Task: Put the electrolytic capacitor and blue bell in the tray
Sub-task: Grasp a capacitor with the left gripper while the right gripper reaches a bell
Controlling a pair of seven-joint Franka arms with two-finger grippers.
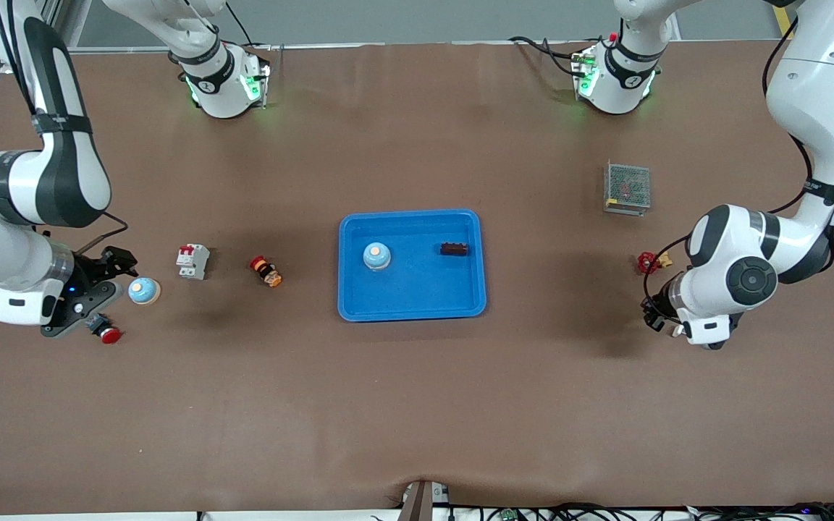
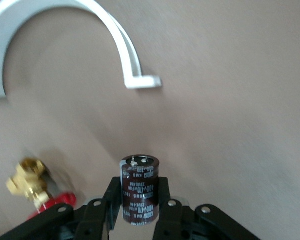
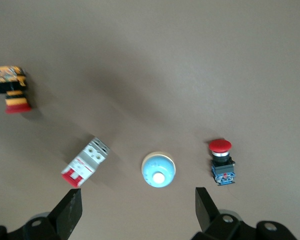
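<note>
With one blue bell (image 1: pixel 376 255) and a capacitor (image 1: pixel 453 249) already in the tray (image 1: pixel 411 304), the left claw (image 2: pixel 138 207) grips another electrolytic capacitor (image 2: pixel 139 190) while the right claw (image 3: pixel 135 207) hangs wide over a second bell (image 3: pixel 158 170).

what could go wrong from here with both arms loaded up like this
The left gripper pinches the capacitor around its middle, but it might still tilt or slip on the way to the tray. The open right gripper frames a blue bell between a breaker and a red button; it may nudge either.
</note>
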